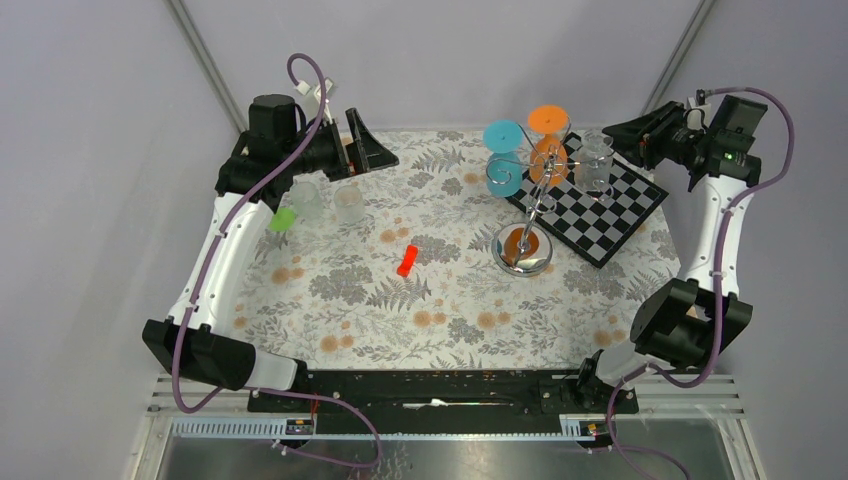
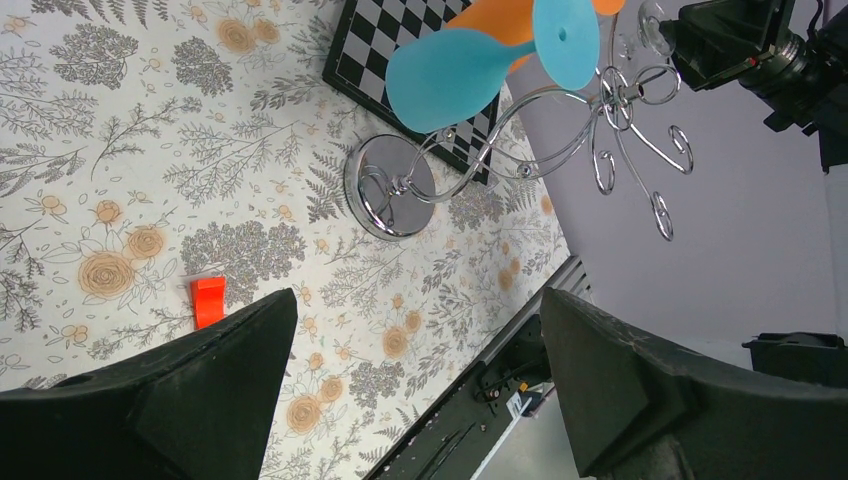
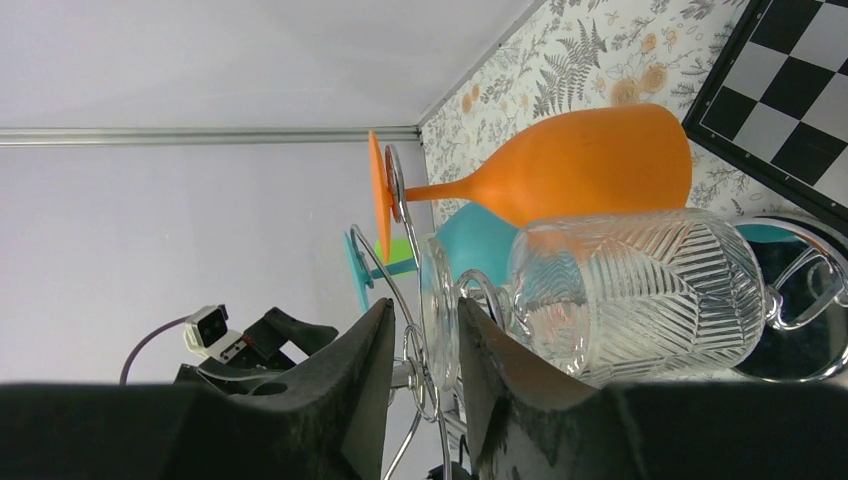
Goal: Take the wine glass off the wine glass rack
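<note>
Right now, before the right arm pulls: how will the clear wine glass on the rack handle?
The clear wine glass looks like ribbed glass: probably rigid, fragile, likely slippery at the stem. It hangs bowl-down close beside the orange glass on the rack, so it may knock it when pulled.
</note>
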